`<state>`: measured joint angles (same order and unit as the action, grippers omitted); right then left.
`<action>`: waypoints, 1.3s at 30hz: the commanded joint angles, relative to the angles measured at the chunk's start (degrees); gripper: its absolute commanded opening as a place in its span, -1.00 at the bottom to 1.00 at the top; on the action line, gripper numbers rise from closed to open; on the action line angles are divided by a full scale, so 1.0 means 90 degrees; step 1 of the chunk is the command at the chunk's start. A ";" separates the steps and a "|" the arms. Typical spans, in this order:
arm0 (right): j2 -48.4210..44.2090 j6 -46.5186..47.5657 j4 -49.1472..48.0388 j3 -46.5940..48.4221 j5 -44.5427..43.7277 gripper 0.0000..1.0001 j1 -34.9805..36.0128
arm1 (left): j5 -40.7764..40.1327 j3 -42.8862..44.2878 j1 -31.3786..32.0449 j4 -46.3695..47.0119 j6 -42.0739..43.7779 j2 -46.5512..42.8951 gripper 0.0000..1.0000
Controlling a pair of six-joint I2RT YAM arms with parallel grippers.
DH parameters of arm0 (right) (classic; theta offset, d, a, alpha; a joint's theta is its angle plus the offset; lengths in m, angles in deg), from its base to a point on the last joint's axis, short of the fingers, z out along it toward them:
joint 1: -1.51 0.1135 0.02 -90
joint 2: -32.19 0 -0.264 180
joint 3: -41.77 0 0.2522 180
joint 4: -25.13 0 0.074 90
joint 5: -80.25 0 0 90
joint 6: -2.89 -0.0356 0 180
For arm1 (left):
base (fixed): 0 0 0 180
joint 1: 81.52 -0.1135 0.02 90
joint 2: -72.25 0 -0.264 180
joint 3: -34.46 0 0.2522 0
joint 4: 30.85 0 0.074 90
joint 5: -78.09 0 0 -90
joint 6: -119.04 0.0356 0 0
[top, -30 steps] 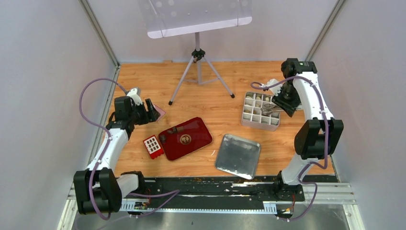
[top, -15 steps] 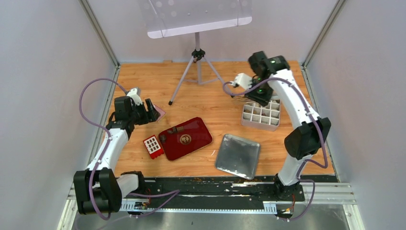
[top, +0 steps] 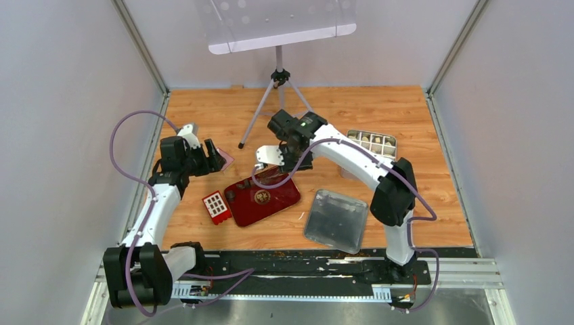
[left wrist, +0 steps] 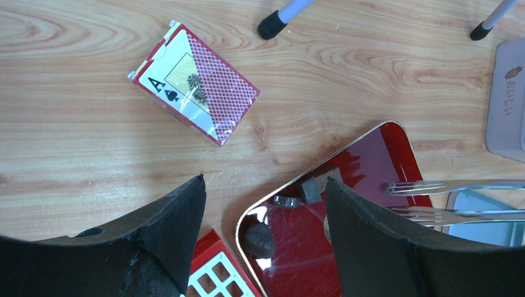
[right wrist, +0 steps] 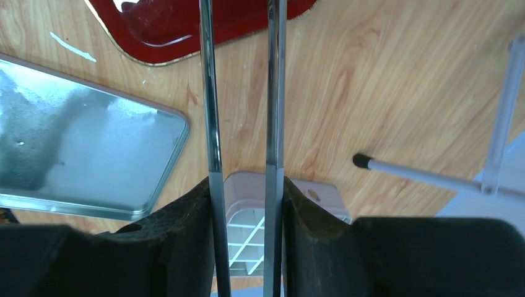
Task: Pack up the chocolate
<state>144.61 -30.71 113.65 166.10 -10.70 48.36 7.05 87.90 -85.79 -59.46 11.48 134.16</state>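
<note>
There is one each of red tray (top: 271, 200), silver lid (top: 336, 220), divided tin (top: 376, 143), small red box (top: 216, 205) and card pack (left wrist: 195, 81); one pair of tongs (left wrist: 446, 185); chocolates (left wrist: 309, 189) too small to count.

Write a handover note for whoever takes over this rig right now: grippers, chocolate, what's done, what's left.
Left gripper: open, empty, hovering near the red tray.
Right gripper: shut on metal tongs. Their tips are over the tray, with nothing visible between them.
Chocolate: a few dark chocolates lie on the tray. Several packed chocolates sit in the divided box.
Done: box partly filled.
Left: move the tray pieces into the box. The silver lid lies off the box.
</note>
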 commanded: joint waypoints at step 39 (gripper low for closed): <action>-0.0004 0.0198 -0.0174 0.0158 -0.0295 -0.78 0.0113 | 0.0023 -0.0120 -0.0053 0.0427 -0.0138 -0.0196 0.58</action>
<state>156.50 -27.08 110.20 170.84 -14.07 50.65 6.90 87.16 -85.79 -58.46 11.15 132.87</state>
